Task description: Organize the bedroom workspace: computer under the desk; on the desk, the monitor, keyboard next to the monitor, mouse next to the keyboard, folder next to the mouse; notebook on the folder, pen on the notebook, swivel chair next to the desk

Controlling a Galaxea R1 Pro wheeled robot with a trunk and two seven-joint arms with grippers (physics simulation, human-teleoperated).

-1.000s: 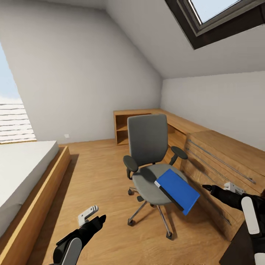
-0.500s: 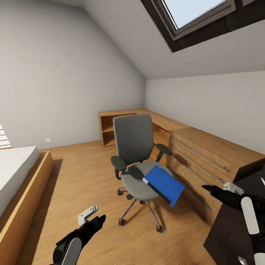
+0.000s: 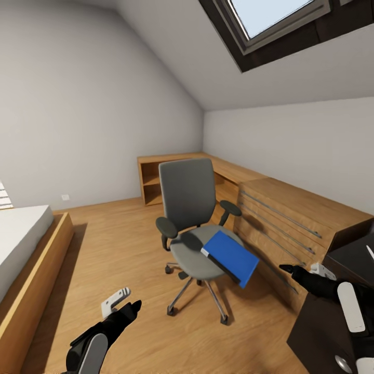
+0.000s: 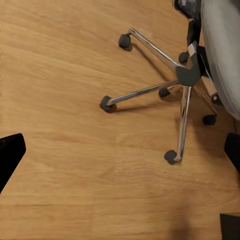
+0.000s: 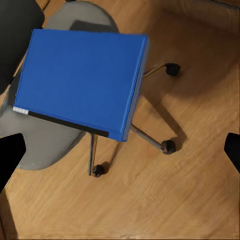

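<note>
both end effectors, left point(image 3: 120, 307) and right point(image 3: 301, 270), apparently apart, empty; folder point(image 3: 230, 257) overhanging swivel chair point(image 3: 193, 218) seat.

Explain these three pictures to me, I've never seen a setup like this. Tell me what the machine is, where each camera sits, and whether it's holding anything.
This is a simulated wheeled robot with two arms. The wide picture comes from its head, looking down at the left gripper and right gripper. The other two come from cameras on each wrist, looking along the fingers. Ahead stands a swivel chair with a blue folder on its seat, overhanging the edge. The left wrist camera sees the chair's chrome base on the wood floor; the right wrist camera sees the folder. Both grippers are open and hold nothing. The dark desk is at the right.
</note>
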